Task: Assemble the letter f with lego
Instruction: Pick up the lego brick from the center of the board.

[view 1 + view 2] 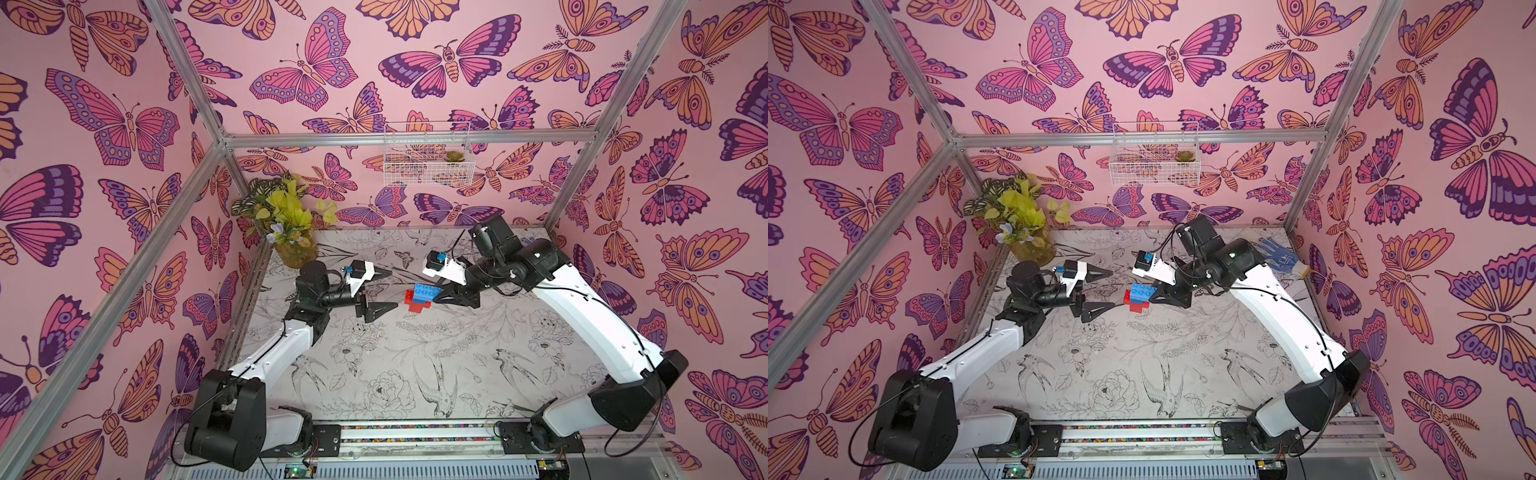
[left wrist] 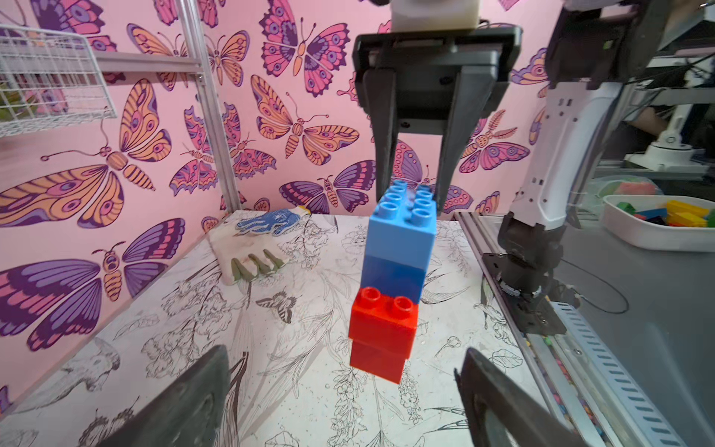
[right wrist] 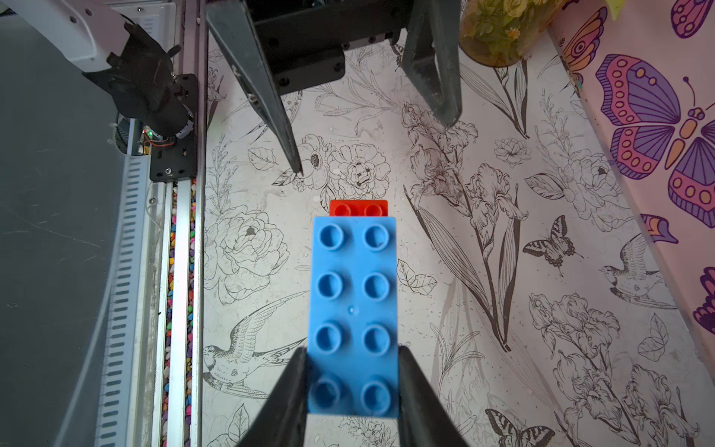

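Observation:
The lego is joined into one piece held above the table: a long light-blue brick [image 2: 402, 236] over a darker blue brick [image 2: 390, 274], then two red bricks [image 2: 383, 321]. In both top views this red-and-blue letter f [image 1: 420, 296] [image 1: 1140, 296] hangs mid-table. My right gripper [image 3: 352, 383] is shut on one end of the light-blue brick [image 3: 354, 309], its fingers [image 3: 290, 391] pressed on both sides. A red brick [image 3: 358, 208] peeks out past the far end. My left gripper [image 1: 392, 289] [image 2: 345, 347] stands open just left of the piece, touching nothing.
A work glove [image 2: 259, 244] lies at the back right of the table. A potted plant [image 1: 291, 232] stands in the back left corner, with a wire basket [image 1: 428, 158] on the back wall. A white tub of blocks [image 2: 657, 220] sits beyond the front rail [image 1: 415, 432].

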